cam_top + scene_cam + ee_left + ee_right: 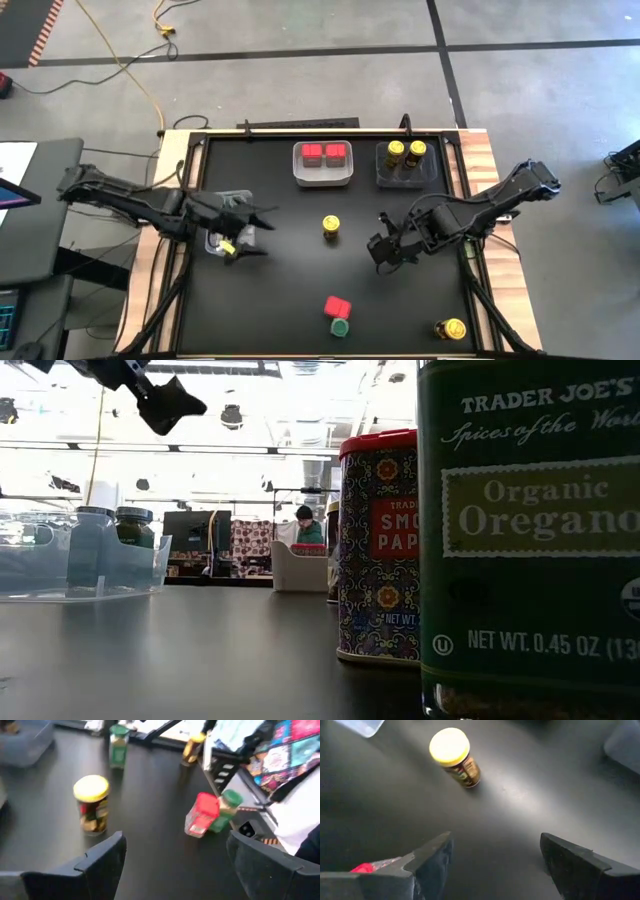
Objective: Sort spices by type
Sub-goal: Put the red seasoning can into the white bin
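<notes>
Near the middle of the black table [280, 300] stands a lone yellow-lidded jar [331, 226], and I place everything else from it. My right gripper [385, 250] hangs just to its right and a little toward the near edge; its fingers [427, 857] are spread apart with nothing between them, and only bare tabletop shows in the gap. My right wrist view shows the same jar [455, 755] upright ahead of those fingers, not touching them.

My left gripper [262, 232] is well to the left of that jar, over a clear tray [216, 242] at the table's left side. Its fingers [102, 860] stand wide and hold nothing.

Beyond the jar, toward the far edge, a clear tray [322, 178] holds two red square-topped boxes [323, 153] side by side. Right of it, another clear tray [405, 178] holds two yellow-lidded jars [405, 152].

On the near side of the central jar, a red paprika box [338, 306] and a green-lidded oregano jar [340, 326] stand touching or nearly so; the low view has them large at its right, the box [378, 550] behind the oregano jar [530, 540]. One more yellow-lidded jar [451, 328] sits near the near right corner.

In the low view, green-lidded jars [133, 530] show through a clear tray [60, 570] at the left. A person [308, 525] is far off in the room behind.
</notes>
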Robot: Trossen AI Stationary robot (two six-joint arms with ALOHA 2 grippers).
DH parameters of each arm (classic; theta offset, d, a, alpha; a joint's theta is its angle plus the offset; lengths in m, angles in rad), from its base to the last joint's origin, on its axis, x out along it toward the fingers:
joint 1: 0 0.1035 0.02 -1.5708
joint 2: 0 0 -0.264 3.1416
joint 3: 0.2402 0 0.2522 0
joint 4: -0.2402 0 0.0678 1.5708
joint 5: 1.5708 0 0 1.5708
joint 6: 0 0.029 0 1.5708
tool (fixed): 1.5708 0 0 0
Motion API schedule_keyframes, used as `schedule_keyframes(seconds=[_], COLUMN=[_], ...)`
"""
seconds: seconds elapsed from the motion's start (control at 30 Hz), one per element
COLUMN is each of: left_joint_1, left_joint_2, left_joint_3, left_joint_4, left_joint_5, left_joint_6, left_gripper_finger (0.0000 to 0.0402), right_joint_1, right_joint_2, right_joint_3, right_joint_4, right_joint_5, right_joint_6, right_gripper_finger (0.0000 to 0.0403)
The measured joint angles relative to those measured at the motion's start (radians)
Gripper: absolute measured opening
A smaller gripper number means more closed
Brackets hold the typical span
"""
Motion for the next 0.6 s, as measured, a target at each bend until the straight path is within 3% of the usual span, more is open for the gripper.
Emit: schedule_keyframes(seconds=[0.2, 0.47, 0.6], left_joint_1=[-0.078, -0.149, -0.205], left_joint_2=[-0.001, -0.009, -0.024], left_joint_3=[-0.040, -0.040, -0.040], left_joint_4=[0.042, 0.080, 0.079], left_joint_5=[-0.032, -0.029, -0.036], left_joint_6=[-0.031, 0.018, 0.027], left_gripper_finger=[0.0332, 0.0332, 0.0332], right_joint_1=[0.035, 0.082, 0.078], right_joint_2=[0.000, 0.007, 0.074], right_joint_3=[0.000, 0.000, 0.046], right_joint_4=[0.077, 0.419, 0.507], right_joint_5=[0.025, 0.059, 0.062], right_joint_6=[0.016, -0.099, -0.132], right_gripper_finger=[0.0325, 0.0325, 0.0322])
